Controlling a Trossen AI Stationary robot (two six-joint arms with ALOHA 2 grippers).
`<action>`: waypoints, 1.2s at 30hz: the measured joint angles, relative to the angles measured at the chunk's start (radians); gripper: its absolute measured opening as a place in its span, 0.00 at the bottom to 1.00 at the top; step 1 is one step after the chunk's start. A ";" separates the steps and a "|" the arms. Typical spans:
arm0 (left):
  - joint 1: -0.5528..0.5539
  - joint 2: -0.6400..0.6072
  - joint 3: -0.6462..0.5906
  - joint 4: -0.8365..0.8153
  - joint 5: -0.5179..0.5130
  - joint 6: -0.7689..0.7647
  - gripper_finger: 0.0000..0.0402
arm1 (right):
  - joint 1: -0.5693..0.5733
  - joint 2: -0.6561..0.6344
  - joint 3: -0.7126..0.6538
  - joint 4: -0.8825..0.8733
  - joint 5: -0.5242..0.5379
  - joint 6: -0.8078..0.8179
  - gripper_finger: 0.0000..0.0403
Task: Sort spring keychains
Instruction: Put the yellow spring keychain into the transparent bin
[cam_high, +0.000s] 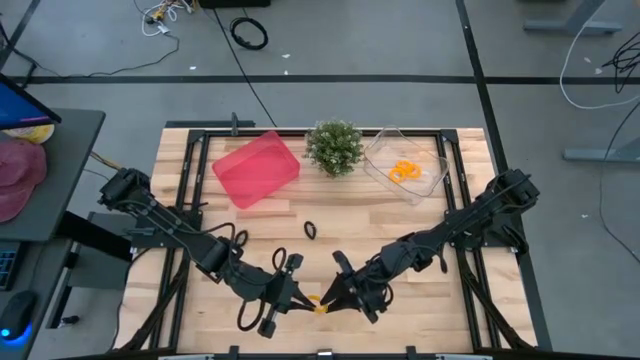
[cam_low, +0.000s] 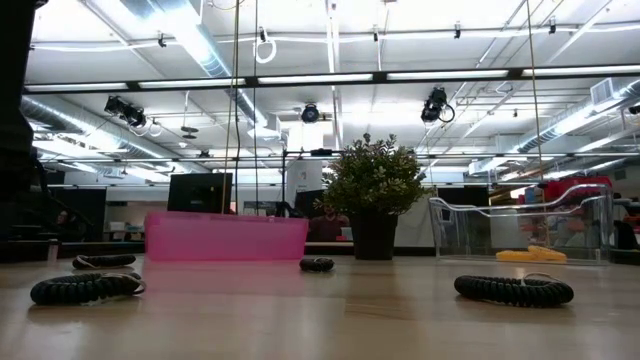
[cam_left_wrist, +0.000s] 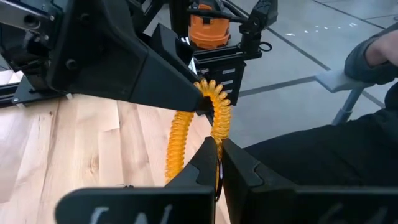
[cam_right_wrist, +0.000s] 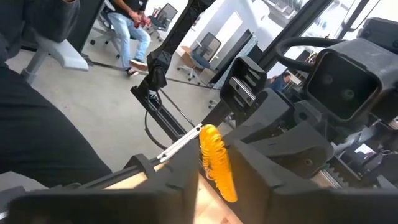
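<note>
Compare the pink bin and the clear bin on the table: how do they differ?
The pink bin is opaque pink, while the clear bin is transparent. The pink bin shows nothing inside, but the clear bin holds orange spring keychains. The pink bin stands to the left of the potted plant, the clear bin to its right. Both sit at the far edge of the table, set at an angle.

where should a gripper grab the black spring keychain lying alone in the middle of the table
Grip the black spring keychain across one side of its coil, coming straight down from above. It lies flat as a small loop on bare wood, apart from the pink bin and the potted plant, so one jaw can drop inside the ring and one outside.
</note>
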 joint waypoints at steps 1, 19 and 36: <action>0.000 0.000 0.000 0.000 -0.004 0.000 0.02 | -0.002 0.000 0.000 0.000 0.000 0.002 0.17; 0.000 0.000 0.000 -0.039 -0.007 -0.028 0.08 | -0.012 -0.001 0.000 -0.036 0.002 -0.001 0.01; 0.000 0.001 -0.002 -0.104 -0.089 -0.062 0.33 | -0.012 -0.040 0.000 -0.155 0.125 0.055 0.00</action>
